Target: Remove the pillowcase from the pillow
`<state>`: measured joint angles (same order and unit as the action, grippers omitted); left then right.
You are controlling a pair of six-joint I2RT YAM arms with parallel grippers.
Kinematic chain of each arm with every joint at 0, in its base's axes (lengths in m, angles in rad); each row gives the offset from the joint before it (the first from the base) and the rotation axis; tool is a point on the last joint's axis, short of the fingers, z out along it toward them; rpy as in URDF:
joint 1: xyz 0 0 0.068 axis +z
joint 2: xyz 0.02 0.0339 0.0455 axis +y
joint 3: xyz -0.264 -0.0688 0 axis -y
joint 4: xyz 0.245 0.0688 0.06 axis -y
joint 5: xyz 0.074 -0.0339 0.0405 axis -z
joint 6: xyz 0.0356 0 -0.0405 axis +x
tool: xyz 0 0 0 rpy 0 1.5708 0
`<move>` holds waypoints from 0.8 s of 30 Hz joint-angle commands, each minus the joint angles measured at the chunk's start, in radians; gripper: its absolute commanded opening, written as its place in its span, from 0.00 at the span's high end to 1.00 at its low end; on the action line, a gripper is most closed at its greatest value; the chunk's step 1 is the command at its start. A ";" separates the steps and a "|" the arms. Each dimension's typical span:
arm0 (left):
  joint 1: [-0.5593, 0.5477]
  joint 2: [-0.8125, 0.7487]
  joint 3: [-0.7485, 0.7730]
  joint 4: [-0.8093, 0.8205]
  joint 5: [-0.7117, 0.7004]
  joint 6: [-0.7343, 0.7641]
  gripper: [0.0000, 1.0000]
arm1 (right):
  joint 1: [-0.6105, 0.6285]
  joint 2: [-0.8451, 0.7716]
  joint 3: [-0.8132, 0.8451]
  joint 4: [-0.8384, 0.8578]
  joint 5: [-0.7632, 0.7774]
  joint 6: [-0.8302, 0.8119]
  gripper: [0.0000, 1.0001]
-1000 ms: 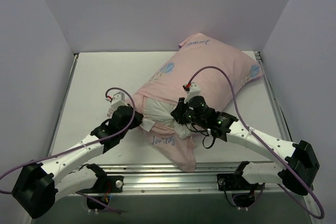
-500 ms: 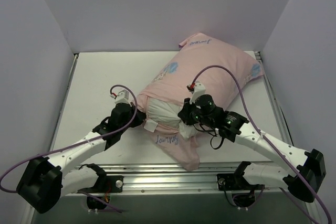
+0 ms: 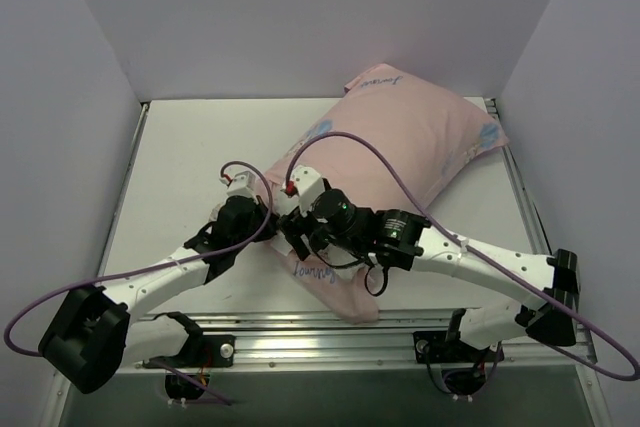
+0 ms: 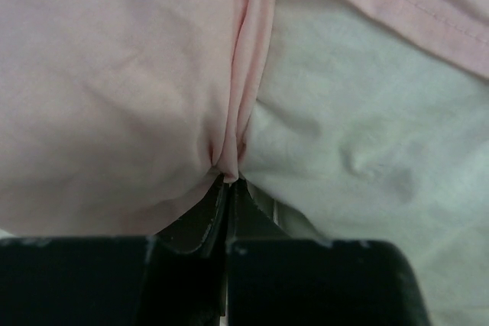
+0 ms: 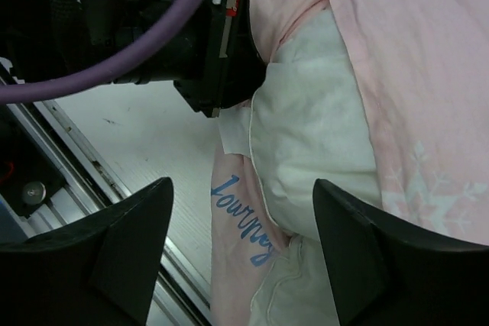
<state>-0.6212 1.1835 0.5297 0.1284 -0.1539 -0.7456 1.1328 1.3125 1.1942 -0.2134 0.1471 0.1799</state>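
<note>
The pale pink pillowcase (image 3: 420, 142) with blue script lies slanted across the table, its open end toward the arms. The white pillow (image 5: 313, 135) bulges out of that end; in the top view my right arm covers it. My left gripper (image 4: 229, 188) is shut on a pinched fold of the pillowcase (image 4: 114, 97) right beside the pillow (image 4: 367, 143). My right gripper (image 5: 243, 188) hovers open over the exposed pillow corner and the pink flap reading "Journey" (image 5: 244, 219), holding nothing. In the top view both grippers, left (image 3: 262, 217) and right (image 3: 295, 232), meet at the opening.
The white table (image 3: 190, 147) is boxed in by pale walls on three sides. A metal rail (image 3: 330, 332) runs along the near edge, just below the hanging pink flap. Purple cables (image 3: 340, 142) loop over both arms. The left gripper's black body (image 5: 206, 43) sits close ahead of my right fingers.
My right gripper has opened, let go of the cloth and swung left to the left gripper. The left gripper has closed fully on the pillowcase fold and edged right.
</note>
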 commanded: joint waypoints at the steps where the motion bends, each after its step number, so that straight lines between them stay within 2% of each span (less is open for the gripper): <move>1: -0.005 0.007 -0.005 0.089 -0.010 0.017 0.98 | 0.051 0.079 0.064 -0.044 0.127 -0.124 0.29; 7: -0.006 -0.019 -0.028 0.093 -0.021 0.015 0.98 | 0.074 0.200 0.039 0.014 0.291 -0.253 0.17; 8: -0.006 -0.022 -0.034 0.086 -0.030 0.017 0.98 | 0.077 0.209 0.009 0.047 0.317 -0.263 0.11; 10: -0.005 -0.034 -0.040 0.076 -0.042 0.018 0.98 | 0.078 0.229 -0.031 0.091 0.374 -0.284 0.06; 15: 0.008 -0.058 -0.053 0.037 -0.062 0.006 0.98 | 0.064 0.283 -0.139 0.197 0.512 -0.269 0.00; 20: 0.020 -0.071 -0.053 0.004 -0.072 -0.005 0.98 | 0.019 0.335 -0.185 0.204 0.583 -0.203 0.02; 24: 0.024 -0.073 -0.053 -0.001 -0.070 -0.011 0.98 | -0.014 0.392 -0.209 0.204 0.611 -0.180 0.14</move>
<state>-0.6147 1.1347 0.4820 0.1452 -0.1722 -0.7582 1.1843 1.6455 1.0378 0.0811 0.6395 -0.0521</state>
